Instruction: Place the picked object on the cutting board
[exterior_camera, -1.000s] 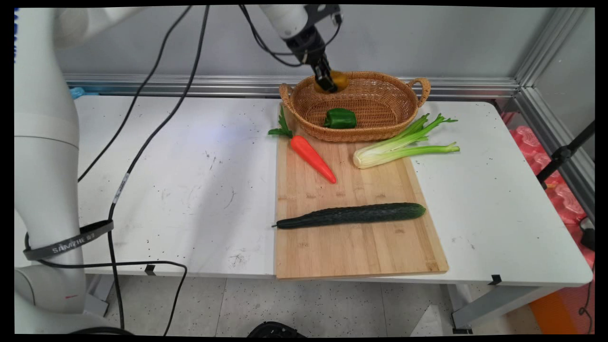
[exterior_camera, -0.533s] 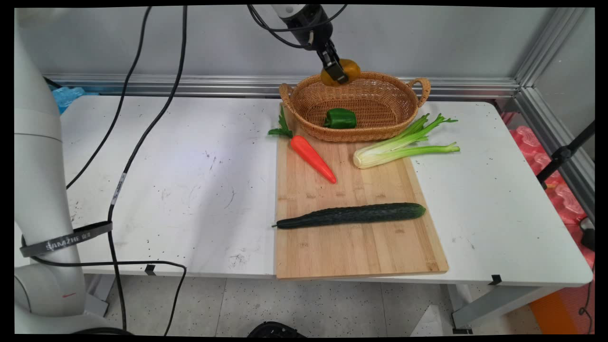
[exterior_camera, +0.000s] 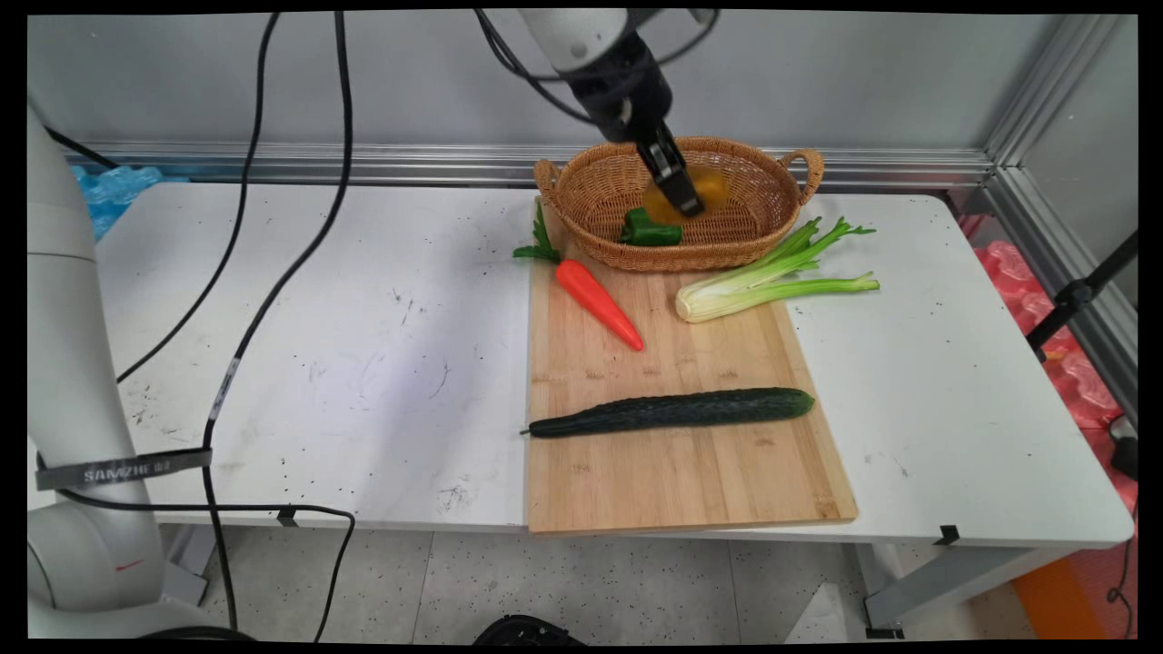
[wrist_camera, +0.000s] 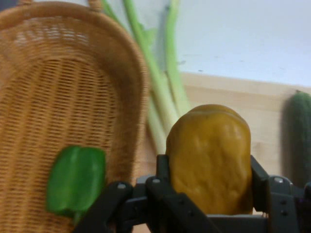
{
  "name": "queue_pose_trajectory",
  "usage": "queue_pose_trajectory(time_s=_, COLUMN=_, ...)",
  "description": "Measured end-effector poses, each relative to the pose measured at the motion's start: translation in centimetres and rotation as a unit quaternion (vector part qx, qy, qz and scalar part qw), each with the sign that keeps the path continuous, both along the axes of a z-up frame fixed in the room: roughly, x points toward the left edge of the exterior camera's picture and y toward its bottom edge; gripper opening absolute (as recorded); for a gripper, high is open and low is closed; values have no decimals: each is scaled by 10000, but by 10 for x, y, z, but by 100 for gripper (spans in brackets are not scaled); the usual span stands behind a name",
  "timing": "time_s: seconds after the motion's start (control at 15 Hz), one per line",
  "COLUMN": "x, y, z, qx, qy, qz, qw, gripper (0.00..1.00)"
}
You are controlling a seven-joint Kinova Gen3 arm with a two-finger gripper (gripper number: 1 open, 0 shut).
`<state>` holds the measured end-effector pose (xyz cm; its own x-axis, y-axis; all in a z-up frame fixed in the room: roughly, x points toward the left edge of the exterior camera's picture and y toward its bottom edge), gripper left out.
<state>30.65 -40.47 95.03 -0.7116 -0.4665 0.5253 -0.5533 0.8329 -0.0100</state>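
Gripping a yellow-brown lumpy vegetable (wrist_camera: pixel 209 158), most likely a potato, the black end effector (exterior_camera: pixel 681 195) is hanging in the air above the inside of a woven wicker basket (exterior_camera: pixel 754 159). Its two fingers (wrist_camera: pixel 163 177) are pressing against the vegetable's two sides, clamping it between them. In the main view the held vegetable is showing as an orange-yellow blob against the basket's far inner wall, just above and to the right of a green bell pepper (exterior_camera: pixel 647 229) that is lying on the basket's floor.

The basket, oval with a small handle at each end, is sitting at the far end of a long wooden cutting board (exterior_camera: pixel 672 472), which is lying on the white surface (exterior_camera: pixel 363 318). Just in front of the basket's left side, an orange carrot (exterior_camera: pixel 600 302) with green leaves is lying diagonally on the board. To its right, a pale green celery stalk (exterior_camera: pixel 772 277) is lying half on the board, with its leafy end reaching out over the surface. Nearer the camera, a dark green cucumber (exterior_camera: pixel 672 411) is lying crosswise on the board, well apart from the others.

Black cables (exterior_camera: pixel 273 272) are hanging down from the arm on the left side.
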Motion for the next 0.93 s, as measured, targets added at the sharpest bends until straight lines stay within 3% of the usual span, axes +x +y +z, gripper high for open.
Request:
queue_pose_trajectory(time_s=0.33, x=-29, y=20, z=-23, qx=65, qy=-10, qz=-84, qw=9999, gripper=0)
queue_pose_trajectory(time_s=0.93, x=-95, y=23, z=-110, qx=196, qy=-48, qz=-3, qw=9998, gripper=0)
